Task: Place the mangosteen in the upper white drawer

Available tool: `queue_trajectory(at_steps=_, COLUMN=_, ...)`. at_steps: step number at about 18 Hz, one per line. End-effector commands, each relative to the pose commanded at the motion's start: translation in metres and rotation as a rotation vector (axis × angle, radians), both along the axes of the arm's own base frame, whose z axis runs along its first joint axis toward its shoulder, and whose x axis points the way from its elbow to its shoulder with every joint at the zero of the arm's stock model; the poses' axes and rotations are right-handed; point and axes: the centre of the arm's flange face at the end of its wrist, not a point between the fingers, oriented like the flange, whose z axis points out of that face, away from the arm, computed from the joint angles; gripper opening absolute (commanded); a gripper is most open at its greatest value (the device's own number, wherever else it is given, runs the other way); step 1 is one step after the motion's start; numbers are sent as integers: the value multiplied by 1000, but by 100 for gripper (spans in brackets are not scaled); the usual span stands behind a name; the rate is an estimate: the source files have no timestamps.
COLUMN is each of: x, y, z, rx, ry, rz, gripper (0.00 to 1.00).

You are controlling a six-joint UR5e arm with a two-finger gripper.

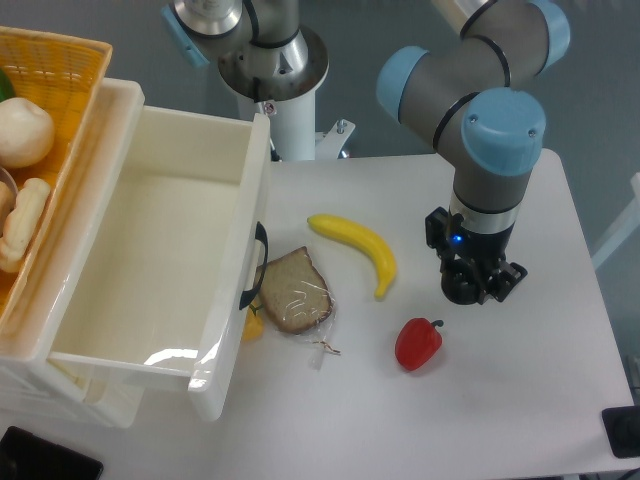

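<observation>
White plastic fills the left of the fixed camera's view: the upper white drawer (pixel 150 260) stands pulled out over the tabletop (pixel 540 410), its inside bare and its black handle (pixel 257 265) facing the scattered food. Behind it sits a yellow woven basket (pixel 75 70) holding pale items.

On the tabletop lie a banana (pixel 358 245), a wrapped slice of bread (pixel 295 292) just beside the drawer front, and a red pepper (pixel 418 343) nearer the front edge.

The arm's wrist (pixel 487 215) points straight down to the right of the banana and above the pepper, well apart from the drawer. The jaws hang well above the tabletop, and the wrist hides most of them from above, so I cannot tell whether they are wide or narrow.

A dark rounded shape (pixel 464 290) shows at their tip. This is most likely the mangosteen, since no near-black fruit lies anywhere else in view, but I cannot say whether it is gripped or only beside the fingers.

So I cannot say whether the pick is done, though the carry looks not begun. The next move calls for a firm hold on a small round fruit, a long sweep left, and a release past the drawer's tall front wall.
</observation>
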Motion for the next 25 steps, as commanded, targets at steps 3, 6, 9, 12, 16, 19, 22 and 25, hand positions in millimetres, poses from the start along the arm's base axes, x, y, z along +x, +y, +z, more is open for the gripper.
queue_trajectory(at_steps=3, x=1, y=-2, z=10, rx=7, ry=15, rz=3, gripper=33)
queue_trajectory(at_steps=6, x=5, y=0, z=31, rx=31, ry=42, rz=4, gripper=33)
queue_trajectory(at_steps=9, x=15, y=11, z=46, rx=139, ry=8, rz=26, gripper=32)
queue_trajectory(at_steps=12, x=44, y=3, z=85, rx=244, ry=-4, rz=15, gripper=32)
queue_trajectory(at_steps=16, x=102, y=-6, z=129, rx=365, ry=-43, rz=17, gripper=32)
queue_trajectory(at_steps=19, x=144, y=-8, z=158, rx=439, ry=-61, rz=4, gripper=33)
queue_trajectory(at_steps=22, x=198, y=-1, z=175, rx=483, ry=-85, rz=-36, gripper=33)
queue_trajectory(at_steps=25, x=242, y=19, z=177, rx=489, ry=-117, rz=-86, gripper=33)
